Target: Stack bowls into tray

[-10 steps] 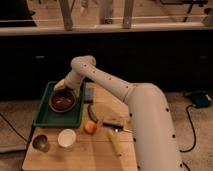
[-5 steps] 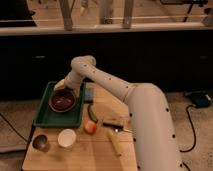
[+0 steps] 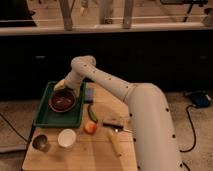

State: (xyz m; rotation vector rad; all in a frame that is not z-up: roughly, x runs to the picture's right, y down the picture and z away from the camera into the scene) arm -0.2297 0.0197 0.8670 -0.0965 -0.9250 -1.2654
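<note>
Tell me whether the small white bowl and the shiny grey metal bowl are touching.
Apart: camera view shows tabletop between white bowl and metal bowl. The gripper is at the maroon bowl.

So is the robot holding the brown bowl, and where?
Cannot tell. The gripper is at the far rim of the maroon bowl, over the green tray, but any hold is hidden.

The single camera is looking down from high on the near side, facing the far dark wall. It is sitting close behind the white arm (image 3: 150, 120), which is filling the near right, with the wooden table (image 3: 100, 150) lying left of centre. The gripper (image 3: 64, 87) is appearing far left, over the tray (image 3: 42, 118).
</note>
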